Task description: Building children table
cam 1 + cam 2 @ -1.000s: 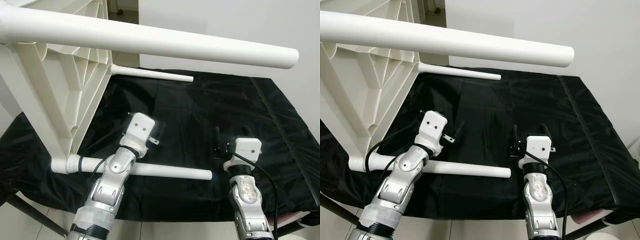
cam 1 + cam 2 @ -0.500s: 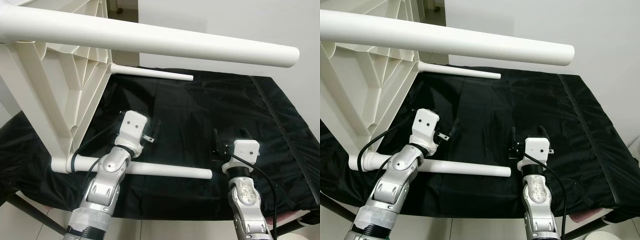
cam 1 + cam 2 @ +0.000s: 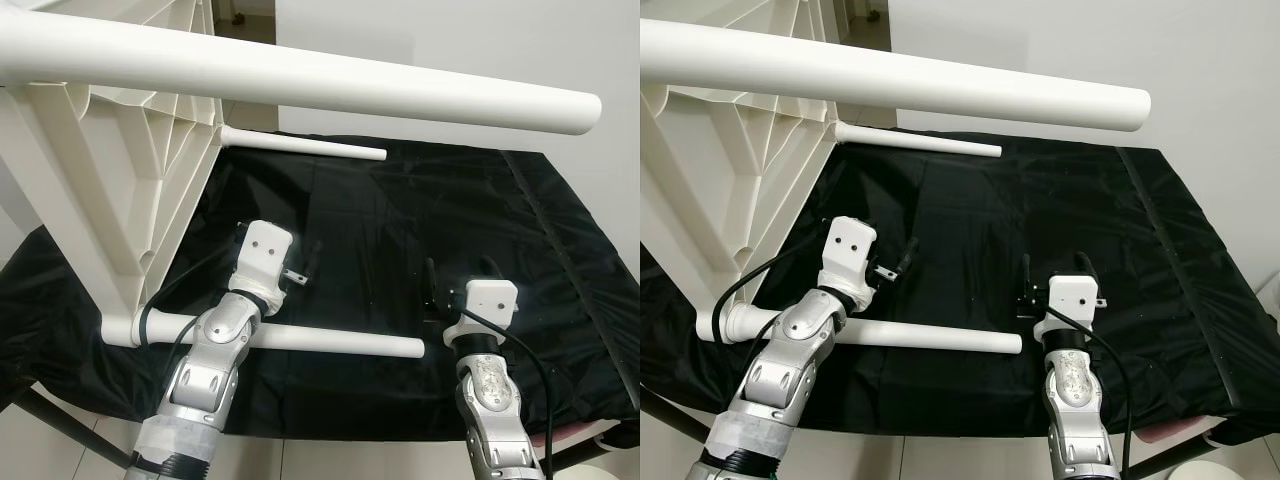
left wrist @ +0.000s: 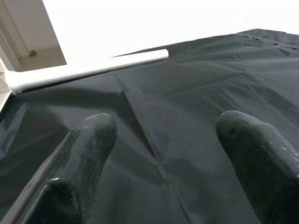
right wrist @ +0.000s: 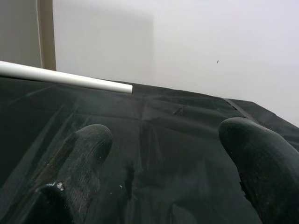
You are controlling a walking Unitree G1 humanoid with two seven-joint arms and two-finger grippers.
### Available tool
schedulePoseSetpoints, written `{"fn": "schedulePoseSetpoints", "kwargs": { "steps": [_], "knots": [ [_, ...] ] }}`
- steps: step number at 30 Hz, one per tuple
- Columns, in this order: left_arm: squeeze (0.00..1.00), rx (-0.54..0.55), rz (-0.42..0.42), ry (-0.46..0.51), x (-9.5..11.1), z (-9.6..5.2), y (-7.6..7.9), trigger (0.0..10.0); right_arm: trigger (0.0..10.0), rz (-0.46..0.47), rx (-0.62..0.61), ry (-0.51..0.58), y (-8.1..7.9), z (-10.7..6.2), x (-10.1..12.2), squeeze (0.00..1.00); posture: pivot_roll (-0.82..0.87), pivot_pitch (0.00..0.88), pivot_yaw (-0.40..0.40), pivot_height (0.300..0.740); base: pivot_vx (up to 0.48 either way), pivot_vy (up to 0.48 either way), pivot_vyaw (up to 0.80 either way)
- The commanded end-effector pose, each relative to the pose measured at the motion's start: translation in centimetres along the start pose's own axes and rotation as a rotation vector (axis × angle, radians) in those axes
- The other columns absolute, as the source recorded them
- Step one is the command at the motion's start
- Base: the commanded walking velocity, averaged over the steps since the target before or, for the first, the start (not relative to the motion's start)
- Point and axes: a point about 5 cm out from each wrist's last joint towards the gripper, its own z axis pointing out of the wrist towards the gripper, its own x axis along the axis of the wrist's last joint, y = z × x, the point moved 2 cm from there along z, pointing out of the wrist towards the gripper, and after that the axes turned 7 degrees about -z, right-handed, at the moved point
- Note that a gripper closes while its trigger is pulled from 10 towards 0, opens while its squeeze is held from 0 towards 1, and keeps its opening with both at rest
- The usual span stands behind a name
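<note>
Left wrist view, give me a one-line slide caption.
Open left gripper above black cloth, facing a white table leg.

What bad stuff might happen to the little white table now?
The table stands tipped on its side, with neither open gripper holding it, so it might topple. The left arm passes over the lower leg; a bump could knock that leg loose or shift the table. The long top leg juts out over the black cloth, close to the camera, and could be struck.
</note>
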Motion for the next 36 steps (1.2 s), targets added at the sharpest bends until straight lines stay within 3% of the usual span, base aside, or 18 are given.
{"fn": "schedulePoseSetpoints", "kwargs": {
  "steps": [1,26,36],
  "knots": [
    [0.00,-0.036,0.001,-0.013,-0.1,-0.2,0.3,10.0,10.0,0.001,-0.002,-0.006,-0.1,-0.1,0.1,0.00,-0.04,0.040,-0.001,0.740,0.000,0.000,0.00],
    [0.00,-0.035,-0.010,-0.021,0.0,-0.1,0.4,10.0,10.0,0.003,-0.003,-0.015,-0.1,-0.1,-0.2,0.00,-0.04,0.039,-0.002,0.740,-0.273,0.000,0.00],
    [0.00,0.013,-0.005,0.025,1.2,0.5,0.1,10.0,10.0,0.004,-0.003,-0.011,-0.1,0.1,-0.1,0.00,-0.04,0.031,-0.002,0.740,0.000,0.000,0.00]
  ]
}}
